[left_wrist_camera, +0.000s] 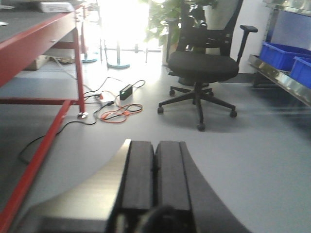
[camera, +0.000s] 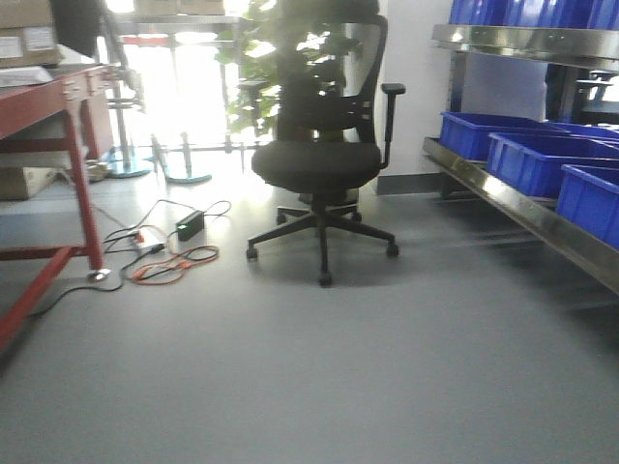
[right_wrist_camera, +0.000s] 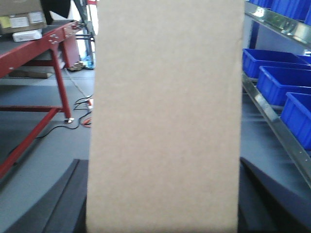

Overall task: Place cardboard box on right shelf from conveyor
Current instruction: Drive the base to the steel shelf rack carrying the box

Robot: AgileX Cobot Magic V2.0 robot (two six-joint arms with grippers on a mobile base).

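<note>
At the far left of each view stands a red bench (camera: pixel 58 106). The cartons (right_wrist_camera: pixel 19 17) on it, upper left in the right wrist view, carry white and yellowish labels, but the print is too small to read. Past the bench leg, cables (camera: pixel 164 256) lie loose on the floor (camera: pixel 309 387), and an office chair (camera: pixel 319 164) stands mid-frame in the front view.

Low in the centre of the left wrist view, the left gripper (left_wrist_camera: pixel 154 145) has its jaws closed flat against each other with nothing between them. It looks parked out of the way while the other arm carries.

In the right wrist view the cardboard box (right_wrist_camera: pixel 165 97) fills the middle of the frame, held with its long side vertical. The right gripper (right_wrist_camera: pixel 163 194) is clamped on it, its dark jaws showing at lower left and lower right against the box's two long edges. Gripping by the edges probably leaves a broad face free to set down. The face shown is plain tan, with no print, tape or label.

The box is off the conveyor, which no view shows. It is not yet on the right shelf (camera: pixel 522 208), whose steel lip runs along the right side of the frames under blue bins (camera: pixel 527 159). The bins show no readable marking.
</note>
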